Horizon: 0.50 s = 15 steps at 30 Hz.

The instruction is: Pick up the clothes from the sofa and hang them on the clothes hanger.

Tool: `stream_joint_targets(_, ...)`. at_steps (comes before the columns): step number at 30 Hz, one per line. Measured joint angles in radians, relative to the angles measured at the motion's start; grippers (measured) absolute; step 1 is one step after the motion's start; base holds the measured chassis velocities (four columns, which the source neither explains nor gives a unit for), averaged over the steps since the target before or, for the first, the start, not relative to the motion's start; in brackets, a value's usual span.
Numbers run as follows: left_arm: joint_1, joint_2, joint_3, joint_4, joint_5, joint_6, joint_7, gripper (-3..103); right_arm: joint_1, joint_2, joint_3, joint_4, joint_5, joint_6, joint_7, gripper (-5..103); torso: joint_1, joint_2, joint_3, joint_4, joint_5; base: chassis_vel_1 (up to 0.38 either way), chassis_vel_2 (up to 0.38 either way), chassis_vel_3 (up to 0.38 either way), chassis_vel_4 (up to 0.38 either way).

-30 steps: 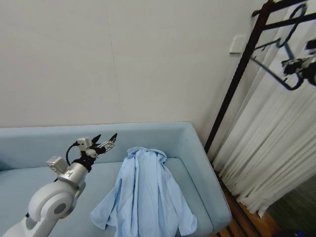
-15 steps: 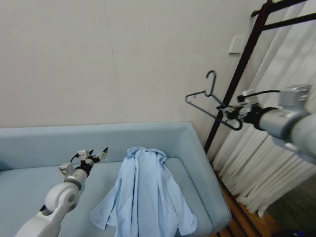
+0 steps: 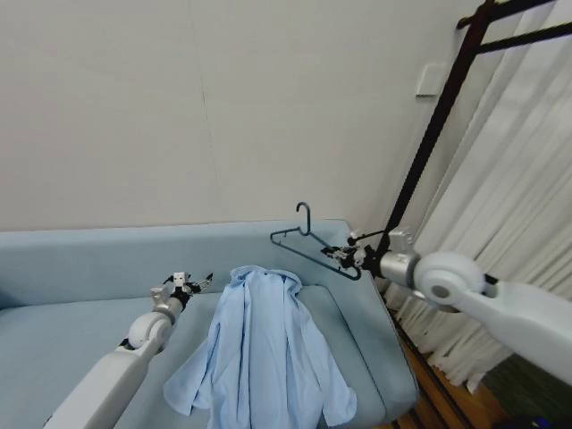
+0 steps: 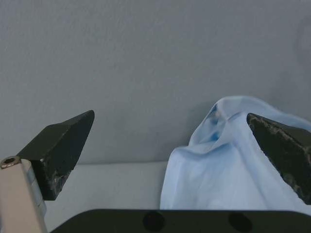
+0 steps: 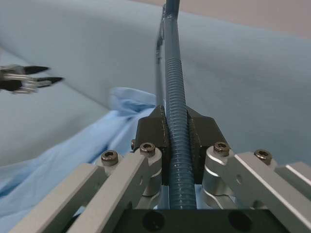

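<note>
A long, soft, pale blue sofa (image 3: pixel 54 259) stood by the wall. A tall black metal clothes rack (image 3: pixel 429 143) stood beside its right end. A light blue cloth shirt (image 3: pixel 264 349) lay spread on the seat. The right gripper (image 3: pixel 340 254) was squeezed tight on a thin dark wire hanger (image 5: pixel 175 145), above the shirt's collar. The left gripper (image 3: pixel 198 281) hung just beside the collar, fingers wide apart.

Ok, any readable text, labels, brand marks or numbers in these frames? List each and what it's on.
None readable.
The light blue shirt, hanger, sofa, white wall plate and dark clothes rack carry no visible print.
The left gripper and right gripper show bare metal and screws, no markings.
</note>
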Motion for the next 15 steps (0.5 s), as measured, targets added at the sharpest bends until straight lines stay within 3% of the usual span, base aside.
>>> stream_joint_targets(1, -0.012, -0.013, 0.017, 0.019, 0.006, 0.000, -0.006, 100, -0.037, 0.040, 0.002, -0.038, -0.052, 0.026, -0.065, 8, 0.000, 0.000, 0.000, 0.0006, -0.0003, 0.000, 0.000, 0.000, 0.000)
stream_joint_targets(3, -0.041, -0.043, 0.052, 0.047, 0.011, 0.000, -0.008, 100, -0.099, 0.076, 0.015, -0.073, -0.103, 0.057, -0.125, 8, 0.000, 0.000, 0.000, 0.0006, -0.0012, 0.029, 0.045, 0.058, 0.015)
stream_joint_targets(4, -0.041, -0.043, 0.052, 0.047, 0.011, 0.000, -0.008, 100, -0.099, 0.076, 0.015, -0.073, -0.103, 0.057, -0.125, 8, 0.000, 0.000, 0.000, 0.0006, -0.0012, 0.024, 0.045, 0.058, -0.003)
stream_joint_targets(5, -0.058, -0.068, 0.074, 0.067, 0.015, -0.001, -0.008, 100, -0.142, 0.095, 0.025, -0.095, -0.127, 0.073, -0.143, 8, 0.000, 0.000, 0.000, -0.0013, -0.0008, 0.000, 0.000, 0.000, 0.000)
stream_joint_targets(9, -0.092, -0.114, 0.119, 0.114, 0.031, -0.010, 0.006, 100, -0.200, 0.118, 0.043, -0.135, -0.162, 0.098, -0.149, 8, 0.000, 0.000, 0.000, -0.0026, -0.0007, 0.000, 0.000, 0.000, 0.000)
stream_joint_targets(15, -0.169, -0.183, 0.183, 0.231, 0.071, -0.037, 0.032, 100, -0.227, 0.124, 0.059, -0.189, -0.191, 0.125, -0.151, 8, 0.000, 0.000, 0.000, -0.0006, -0.0007, 0.000, 0.000, 0.000, 0.000)
